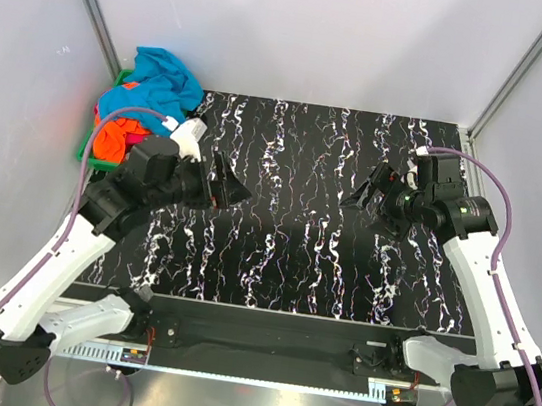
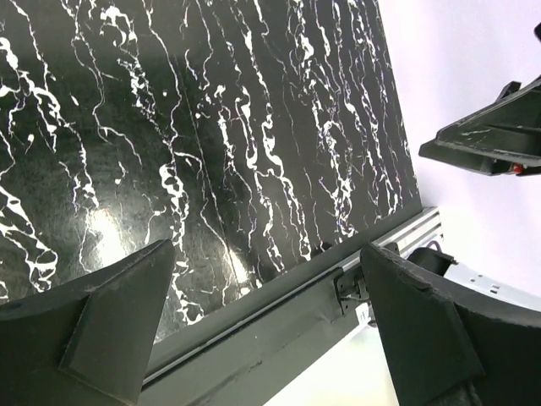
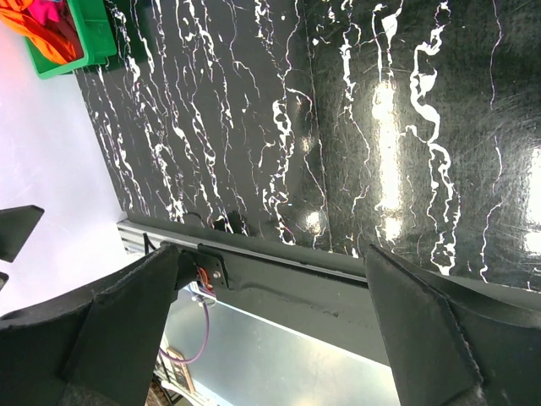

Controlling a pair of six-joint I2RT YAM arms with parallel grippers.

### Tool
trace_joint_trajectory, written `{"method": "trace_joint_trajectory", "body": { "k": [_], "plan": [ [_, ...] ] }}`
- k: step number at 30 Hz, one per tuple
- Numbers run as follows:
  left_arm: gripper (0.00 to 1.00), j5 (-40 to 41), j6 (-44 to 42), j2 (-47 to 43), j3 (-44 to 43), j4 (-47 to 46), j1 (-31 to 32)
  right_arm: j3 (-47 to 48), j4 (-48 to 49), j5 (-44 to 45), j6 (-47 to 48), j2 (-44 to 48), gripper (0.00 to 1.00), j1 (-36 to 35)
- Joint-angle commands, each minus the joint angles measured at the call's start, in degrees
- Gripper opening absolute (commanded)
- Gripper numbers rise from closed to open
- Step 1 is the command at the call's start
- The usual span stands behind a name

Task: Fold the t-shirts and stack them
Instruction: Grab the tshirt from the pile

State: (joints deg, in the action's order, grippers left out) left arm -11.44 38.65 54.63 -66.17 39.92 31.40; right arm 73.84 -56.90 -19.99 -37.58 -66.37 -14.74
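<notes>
Upper left, one green bin (image 3: 95, 35) holds the heaped t-shirts (image 1: 157, 81): turquoise on top, orange and red-pink beneath, number unclear. The left tool (image 1: 236, 190) and right tool (image 1: 361, 192) gape wide, empty, over the table (image 1: 287, 236).

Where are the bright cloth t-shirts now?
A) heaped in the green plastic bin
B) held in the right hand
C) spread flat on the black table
A: the turquoise, orange and red cloth t-shirts lie heaped in the green plastic bin at the far left.

The t-shirts (image 1: 157, 81) lie heaped in the bin (image 3: 91, 34) at the far left corner of the table (image 1: 306, 168).
</notes>
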Motion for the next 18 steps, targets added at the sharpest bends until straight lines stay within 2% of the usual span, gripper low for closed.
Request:
{"method": "trace_joint_trajectory", "body": {
  "k": [1,5,8,9,11,12,14,15,18],
  "plan": [
    [0.99,1.33,0.1,0.56,-1.77,-2.83,-0.11,1.57,-0.93,0.91,0.14,1.59,1.0,-0.11],
    [0.99,5.36,-2.17,2.57,-4.22,-1.61,-0.11,2.35,-2.24,0.92,0.23,1.51,1.0,-0.2],
    [0.98,13.96,-7.79,5.91,-11.76,3.48,-0.2,3.93,-2.86,0.3,0.4,1.42,1.0,-0.11],
    [0.99,20.6,-9.37,9.41,-14.66,7.06,-0.63,4.37,-3.56,0.04,0.67,1.42,1.0,-0.11],
    [0.99,27.58,-13.94,13.37,-22.39,9.99,-1.95,5.78,-4.0,-0.83,1.19,1.5,1.0,-0.11],
    [0.99,31.7,-14.74,15.57,-24.77,11.91,-4.91,5.96,-4.0,-1.45,1.98,1.68,1.0,-0.02],
    [0.99,33.15,-17.03,22.16,-31.17,13.25,-8.7,5.7,-3.83,-2.59,2.51,2.47,1.0,-0.11],
    [0.98,33.5,-17.29,24.1,-32.86,14.04,-12.55,5.61,-3.91,-2.6,2.69,3.26,1.0,-0.2],
    [0.94,36.82,-17.47,31.05,-35.86,12.65,-17.75,4.91,-4.44,-1.72,3.39,5.1,1.0,-0.11]
  ]
}}
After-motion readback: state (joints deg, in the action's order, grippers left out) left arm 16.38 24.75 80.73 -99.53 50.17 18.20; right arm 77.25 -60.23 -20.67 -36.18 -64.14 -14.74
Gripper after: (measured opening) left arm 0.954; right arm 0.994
